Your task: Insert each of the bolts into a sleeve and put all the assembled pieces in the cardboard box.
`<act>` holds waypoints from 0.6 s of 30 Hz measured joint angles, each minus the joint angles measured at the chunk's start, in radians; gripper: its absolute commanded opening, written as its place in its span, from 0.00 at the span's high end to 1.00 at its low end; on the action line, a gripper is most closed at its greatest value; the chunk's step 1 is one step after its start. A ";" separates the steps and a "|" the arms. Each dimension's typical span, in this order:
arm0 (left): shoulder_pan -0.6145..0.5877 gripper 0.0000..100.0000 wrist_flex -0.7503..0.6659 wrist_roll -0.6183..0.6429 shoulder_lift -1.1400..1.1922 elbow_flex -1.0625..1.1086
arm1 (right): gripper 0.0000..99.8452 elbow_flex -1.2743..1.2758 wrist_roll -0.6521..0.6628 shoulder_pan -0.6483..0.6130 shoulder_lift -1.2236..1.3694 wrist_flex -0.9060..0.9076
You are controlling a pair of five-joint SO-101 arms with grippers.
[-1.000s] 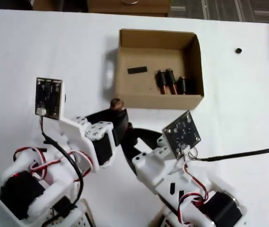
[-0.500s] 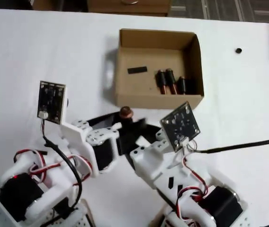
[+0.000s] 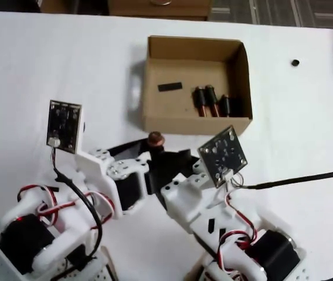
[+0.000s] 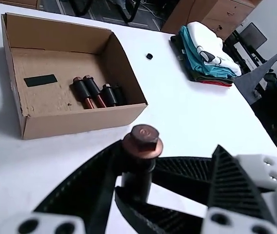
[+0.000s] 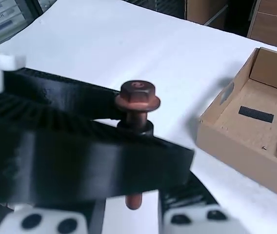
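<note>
Right gripper (image 3: 162,158) had closed on the black sleeve (image 4: 136,178) bearing the copper hex-head bolt (image 4: 143,139); left gripper (image 3: 150,151) had opened around it, near the cardboard box (image 3: 196,126).

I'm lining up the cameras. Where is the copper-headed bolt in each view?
High view: copper-headed bolt upright just outside the cardboard box's wall nearest the arms, where the arms meet.
Left wrist view: bolt close up, box behind it.
Right wrist view: bolt close up, box farther off.
Shared landmark: the cardboard box.
</note>
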 measured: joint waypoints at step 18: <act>-0.118 0.72 -0.020 -0.095 0.009 0.006 | 0.98 -0.026 0.000 0.002 -0.002 0.009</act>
